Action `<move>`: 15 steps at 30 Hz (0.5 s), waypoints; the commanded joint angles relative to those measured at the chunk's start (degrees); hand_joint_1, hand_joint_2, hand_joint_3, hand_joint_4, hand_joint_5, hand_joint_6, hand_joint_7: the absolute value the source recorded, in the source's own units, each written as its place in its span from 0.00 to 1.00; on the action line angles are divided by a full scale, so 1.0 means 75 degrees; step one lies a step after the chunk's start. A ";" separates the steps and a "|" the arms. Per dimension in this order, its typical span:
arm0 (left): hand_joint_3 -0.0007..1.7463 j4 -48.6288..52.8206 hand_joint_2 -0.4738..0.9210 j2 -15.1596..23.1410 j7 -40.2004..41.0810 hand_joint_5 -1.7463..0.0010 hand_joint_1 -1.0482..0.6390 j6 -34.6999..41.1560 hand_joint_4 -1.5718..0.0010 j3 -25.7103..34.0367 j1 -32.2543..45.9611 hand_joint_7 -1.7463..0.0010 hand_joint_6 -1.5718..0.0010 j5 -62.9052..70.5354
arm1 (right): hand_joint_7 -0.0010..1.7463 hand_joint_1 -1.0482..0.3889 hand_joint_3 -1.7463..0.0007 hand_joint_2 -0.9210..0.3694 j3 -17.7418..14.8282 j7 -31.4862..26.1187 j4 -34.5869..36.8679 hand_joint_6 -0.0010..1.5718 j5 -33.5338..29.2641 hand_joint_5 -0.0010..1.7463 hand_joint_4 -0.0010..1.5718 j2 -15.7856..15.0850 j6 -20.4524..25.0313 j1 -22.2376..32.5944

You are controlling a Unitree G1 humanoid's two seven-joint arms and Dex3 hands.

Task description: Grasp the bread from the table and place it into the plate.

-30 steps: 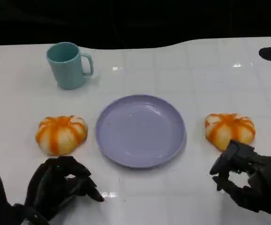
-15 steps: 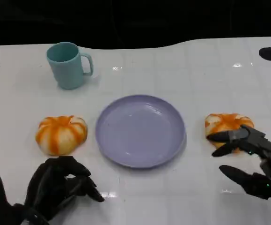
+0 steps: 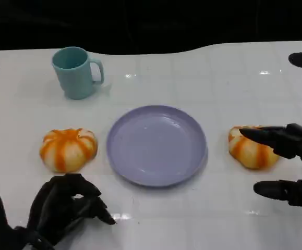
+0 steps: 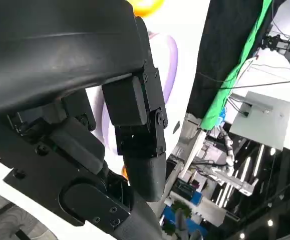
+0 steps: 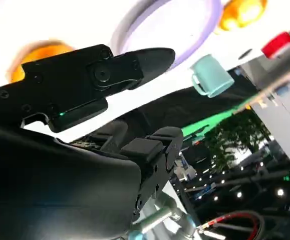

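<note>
Orange-striped bread roll (image 3: pixel 252 147) lay on the table just right of the lavender plate (image 3: pixel 156 145). Right hand (image 3: pixel 286 164) was at it, fingers spread wide and straddling the roll, holding nothing. Left hand (image 3: pixel 62 208), fingers curled on nothing, sat near a second roll (image 3: pixel 68 149) left of the plate.

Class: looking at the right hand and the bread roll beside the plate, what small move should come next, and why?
Probably lower and close the right hand around the bread roll. Its fingers are spread, some over the roll and one above the table in front, nothing held, and the purple plate is bare.
</note>
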 commanded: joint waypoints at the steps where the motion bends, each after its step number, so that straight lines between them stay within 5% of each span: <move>1: 0.00 0.0076 0.78 0.0133 -0.0014 0.66 0.00 -0.0053 0.00 0.0010 -0.0093 0.79 0.00 0.0009 | 0.00 0.41 0.99 0.02 0.0122 -0.0224 -0.0292 0.20 -0.0690 0.18 0.03 -0.0406 0.0417 -0.0166; 15: 0.00 0.0105 0.78 0.0101 0.0020 0.66 0.00 -0.0076 0.00 0.0017 -0.0114 0.79 0.00 0.0010 | 0.00 0.40 1.00 0.08 0.1412 -0.1297 0.0203 0.16 -0.3246 0.16 0.01 -0.0861 0.1959 -0.1278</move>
